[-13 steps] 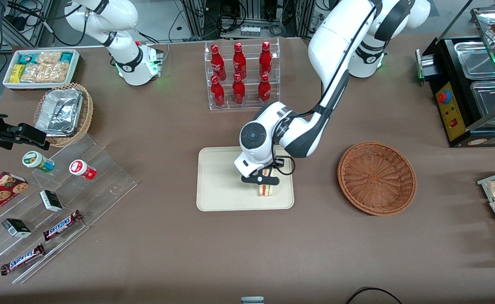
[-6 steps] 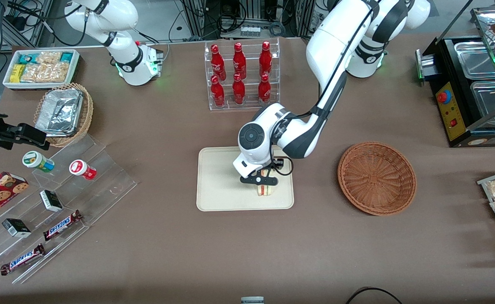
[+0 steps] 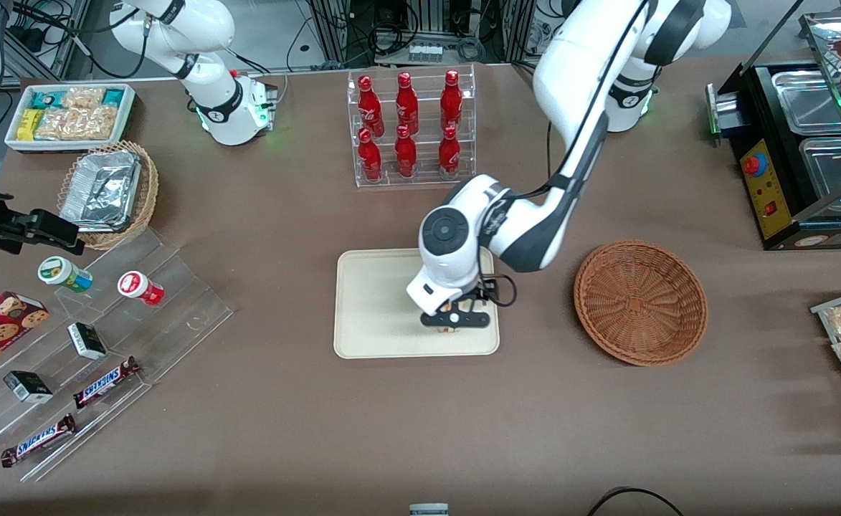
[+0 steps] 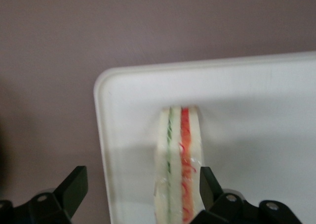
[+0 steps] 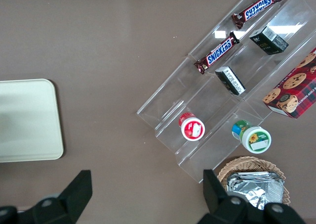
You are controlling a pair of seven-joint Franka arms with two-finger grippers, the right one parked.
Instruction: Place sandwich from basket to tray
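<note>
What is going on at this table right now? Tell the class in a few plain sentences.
The left arm has just let go of a sandwich on the cream tray. The sandwich now stands on its edge on the tray, right of the middle. The gripper hangs right over it, open, with one finger on each side. The brown wicker basket holds nothing.
</note>
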